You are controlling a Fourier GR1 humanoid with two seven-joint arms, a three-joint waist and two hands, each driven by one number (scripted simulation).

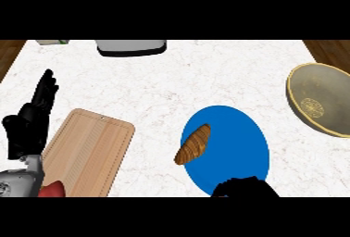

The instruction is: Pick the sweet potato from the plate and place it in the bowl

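- The sweet potato point(193, 144) lies on the blue plate point(239, 139), on the plate's nine o'clock side, its long axis running from about one o'clock to seven o'clock; nothing touches it.
- The plate rests on the white marbled bench point(178, 78), a little toward five o'clock of the bench's middle.
- The bowl point(321, 99) sits at about two o'clock from the plate, apart from it, at the view's right edge, with a pale round mark on its inner wall.
- The right hand point(245, 187) shows only as a dark shape at the plate's six o'clock rim; whether its fingers are apart or together cannot be told.
- The left hand point(34, 118) rests at nine o'clock of the view, fingers straight and pointing toward twelve o'clock, holding nothing.
- A wooden cutting board point(92, 150) lies just beside the left hand, between it and the plate.
- A red object point(53, 190) sits at the board's seven o'clock corner.
- A white and black appliance point(131, 46) stands at twelve o'clock.
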